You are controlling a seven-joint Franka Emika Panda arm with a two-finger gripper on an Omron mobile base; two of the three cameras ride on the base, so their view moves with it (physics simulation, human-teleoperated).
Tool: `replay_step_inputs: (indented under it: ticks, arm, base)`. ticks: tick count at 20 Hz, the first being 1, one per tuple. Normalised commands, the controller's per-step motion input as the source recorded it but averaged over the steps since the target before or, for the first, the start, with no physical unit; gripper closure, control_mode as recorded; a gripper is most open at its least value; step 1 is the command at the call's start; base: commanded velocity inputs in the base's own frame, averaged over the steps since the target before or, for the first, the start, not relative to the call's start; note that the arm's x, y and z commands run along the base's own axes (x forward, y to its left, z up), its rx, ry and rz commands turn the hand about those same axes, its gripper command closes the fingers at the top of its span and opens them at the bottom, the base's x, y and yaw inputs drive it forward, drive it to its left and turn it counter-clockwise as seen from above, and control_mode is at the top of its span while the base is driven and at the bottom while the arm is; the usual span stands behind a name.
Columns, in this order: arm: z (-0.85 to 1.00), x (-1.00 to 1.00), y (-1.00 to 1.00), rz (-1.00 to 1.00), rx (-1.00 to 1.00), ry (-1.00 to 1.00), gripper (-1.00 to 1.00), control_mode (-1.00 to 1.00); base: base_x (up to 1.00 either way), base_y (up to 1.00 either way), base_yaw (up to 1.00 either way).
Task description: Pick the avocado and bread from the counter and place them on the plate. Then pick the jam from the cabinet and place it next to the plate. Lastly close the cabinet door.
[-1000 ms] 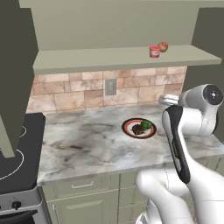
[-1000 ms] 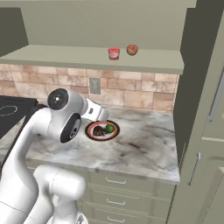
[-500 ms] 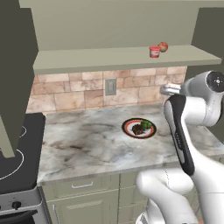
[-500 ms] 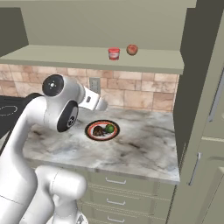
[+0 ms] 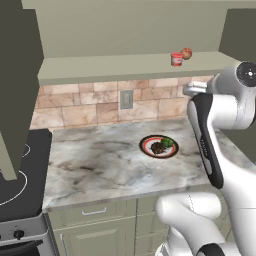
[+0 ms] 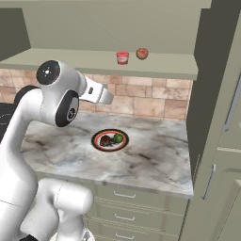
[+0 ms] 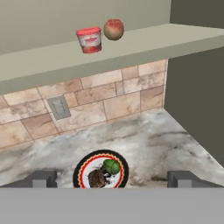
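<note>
- The plate (image 5: pixel 159 147) lies flat on the marbled table (image 5: pixel 100 165), out in the open part of the stone toward its right-hand side and short of the tiled back wall (image 5: pixel 95 107).
- On the plate sit both foods: the avocado (image 5: pixel 167 142) (glossy green) and the bread (image 5: pixel 158 148) (dark, lumpy), side by side and touching or nearly so; in the hand view the avocado (image 7: pixel 111 166) lies above and right of the bread (image 7: pixel 98 178).
- The jam (image 5: pixel 176 59) stands upright on the shelf of the cabinet (image 5: pixel 125 67), toward its right end, with a reddish apple-like ball (image 5: pixel 186 53) just beside it on the right, close enough that I cannot tell whether they touch.
- The cabinet door (image 5: pixel 17 85) stands swung open at the left of the left base view, dark and edge-on over the stove (image 5: pixel 20 175).
- The fingers (image 7: pixel 113 178) are spread wide with nothing between them; the two dark tips stand well apart at the bottom of the hand view, with the plate (image 7: pixel 83 168) seen between them and far below.
- The hand is raised above the table, about level with the tiled wall, looking toward the shelf; the jam (image 7: pixel 89 40) and the ball (image 7: pixel 113 29) appear high in its view.
- A wall socket (image 7: pixel 58 107) sits in the tiles, left of the plate.
</note>
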Motion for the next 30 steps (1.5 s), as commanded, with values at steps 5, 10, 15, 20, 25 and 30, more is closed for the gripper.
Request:
replay_step_inputs:
  ticks: [5,10,15,20,25,30]
  arm:
    - [0.39,0.0,0.02,0.0,-0.07,0.0,-1.0,-1.0]
    - [0.35,0.0,0.0,0.0,-0.02,0.0,-1.0,-1.0]
    - [0.38,0.0,0.01,0.0,0.0,-0.02,-1.0,-1.0]
    - [0.29,0.0,0.03,0.0,0.0,-0.07,-1.0,-1.0]
    - [0.14,0.0,0.02,0.0,0.0,-0.01,-1.0,-1.0]
    - [0.0,0.07,0.04,0.0,-0.01,0.02,-1.0,-1.0]
  base:
    - [0.0,0.0,0.0]
    - [0.0,0.0,0.0]
    - [0.0,0.0,0.0]
    - [0.0,0.0,0.0]
    - [0.0,0.0,0.0]
    - [0.0,0.0,0.0]
